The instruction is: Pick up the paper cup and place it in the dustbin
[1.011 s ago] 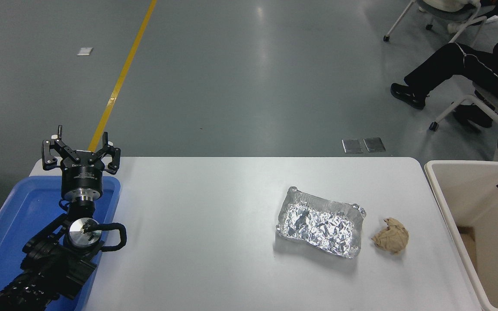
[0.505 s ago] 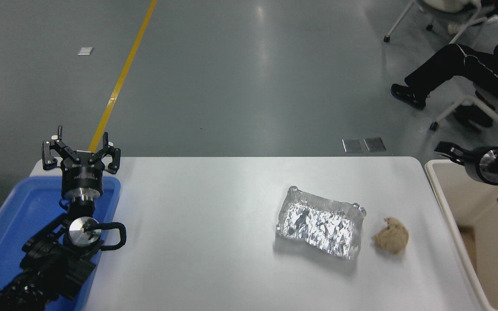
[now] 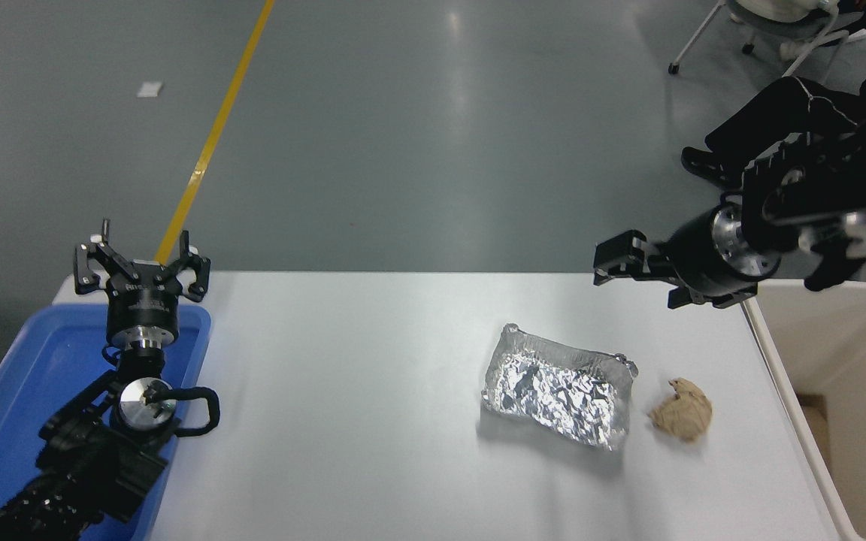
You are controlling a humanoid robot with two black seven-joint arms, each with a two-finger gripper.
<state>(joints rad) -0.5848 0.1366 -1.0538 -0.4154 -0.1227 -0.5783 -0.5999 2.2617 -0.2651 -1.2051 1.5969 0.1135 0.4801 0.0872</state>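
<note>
No paper cup shows anywhere in this view. The dustbin (image 3: 779, 376), a large cream tub with a thick rim, stands at the table's right end, and its visible inside shows no cup. My right gripper (image 3: 632, 270) hangs open and empty above the table's far right edge, just left of the dustbin's far corner, pointing left. My left gripper (image 3: 141, 264) is parked open at the lower left, above a blue tray (image 3: 27, 376).
A crinkled foil tray (image 3: 557, 391) lies right of the table's middle, with a crumpled brown paper ball (image 3: 681, 417) just to its right. A seated person's legs (image 3: 779, 120) and chairs are beyond the far right corner.
My right arm has risen out of the dustbin and swung left, so its gripper is now over the table's far right edge. The left arm has not moved.
</note>
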